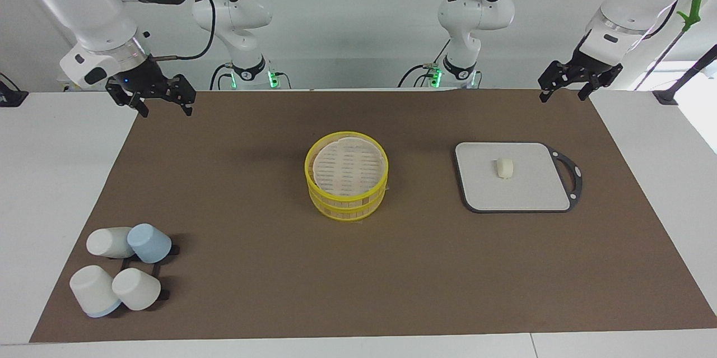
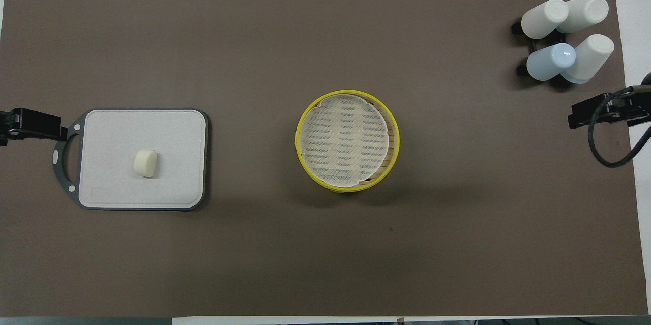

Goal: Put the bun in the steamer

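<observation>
The bun (image 1: 504, 168) lies on the board (image 1: 482, 190), well apart from the left hand (image 1: 566, 91).

White table (image 1: 61, 190) with a brown mat (image 1: 269, 268) covering most of the top, short of every edge but the robots'. Plain white wall (image 1: 358, 22) along the robots' edge. Bright daylight enters at the corner by the left arm's end.

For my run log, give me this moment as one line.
bun: on grey board | steamer: mid-mat, no lid | left gripper: open, waiting | right gripper: open, waiting
</observation>
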Robot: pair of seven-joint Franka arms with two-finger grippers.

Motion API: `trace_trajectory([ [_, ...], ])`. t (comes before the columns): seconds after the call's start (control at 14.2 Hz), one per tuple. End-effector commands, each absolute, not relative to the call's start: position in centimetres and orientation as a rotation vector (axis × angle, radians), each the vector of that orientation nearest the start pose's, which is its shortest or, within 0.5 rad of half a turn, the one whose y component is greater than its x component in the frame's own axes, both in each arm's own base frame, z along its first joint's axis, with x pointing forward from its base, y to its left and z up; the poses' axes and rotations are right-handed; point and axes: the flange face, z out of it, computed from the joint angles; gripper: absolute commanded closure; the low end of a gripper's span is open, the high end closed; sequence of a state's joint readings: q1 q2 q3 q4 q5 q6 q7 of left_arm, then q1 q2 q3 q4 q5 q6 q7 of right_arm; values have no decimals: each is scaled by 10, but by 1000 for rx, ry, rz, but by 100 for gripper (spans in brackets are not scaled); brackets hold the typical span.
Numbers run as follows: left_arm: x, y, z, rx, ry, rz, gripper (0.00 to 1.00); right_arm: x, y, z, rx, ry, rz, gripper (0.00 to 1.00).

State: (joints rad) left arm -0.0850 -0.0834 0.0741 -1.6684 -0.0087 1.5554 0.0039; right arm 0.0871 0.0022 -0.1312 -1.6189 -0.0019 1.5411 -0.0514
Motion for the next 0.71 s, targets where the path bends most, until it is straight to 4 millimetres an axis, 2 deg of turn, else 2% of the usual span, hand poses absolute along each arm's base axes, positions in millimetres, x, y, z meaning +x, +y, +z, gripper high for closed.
trace_trajectory([
  [0.0,519,-7,622,-3171,17,20,0,546,-23,601,-3129,-55,110,0],
  [0.14,519,-7,622,-3171,17,20,0,547,-20,601,-3121,-60,102,0],
  [0.21,519,-7,622,-3171,17,20,0,550,-12,601,-3092,-72,87,0],
  [0.28,519,-7,622,-3171,17,20,0,555,12,603,-3032,-109,50,0],
  [0.42,519,-7,621,-3171,22,23,0,576,86,597,-2994,-252,40,0],
  [0.49,517,-7,616,-3171,29,30,0,580,121,589,-2988,-173,59,0],
  [0.56,511,-7,608,-3172,31,13,0,575,168,583,-2988,-29,74,0],
  [0.63,506,-9,589,-3173,44,13,0,570,209,578,-2996,18,80,0],
])
